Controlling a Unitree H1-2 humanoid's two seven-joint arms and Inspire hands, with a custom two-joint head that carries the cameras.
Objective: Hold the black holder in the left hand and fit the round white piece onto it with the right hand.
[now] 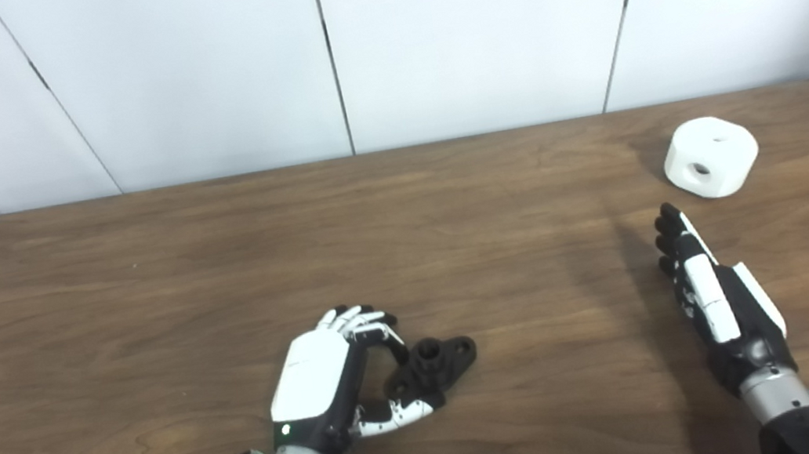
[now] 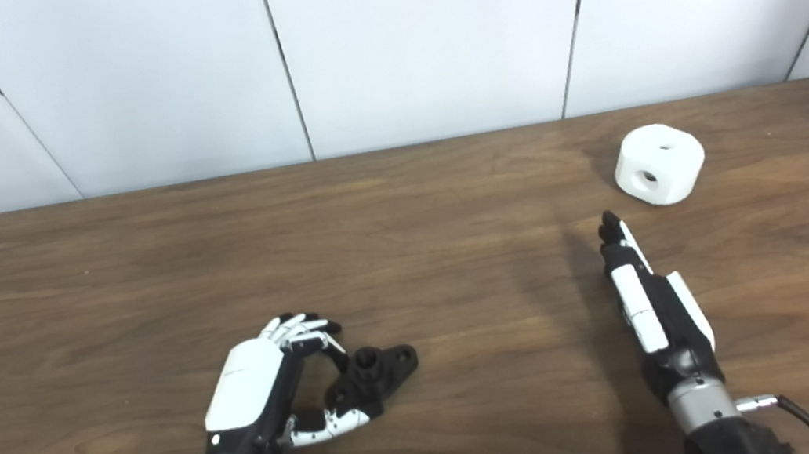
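Left hand at the holder; white piece not yet taken.

Your left hand point(image 1: 324, 385) has its fingers and thumb curled around one black holder point(image 1: 432, 366), which lies on the worktop point(image 1: 145, 295); whether the grip has closed, you cannot tell. Your right hand point(image 1: 715, 294) is empty, its straight fingers pressed together. One round white piece point(image 1: 711, 156) sits ahead and slightly right of those fingertips, near but apart. The right hand is clearly the nearer.
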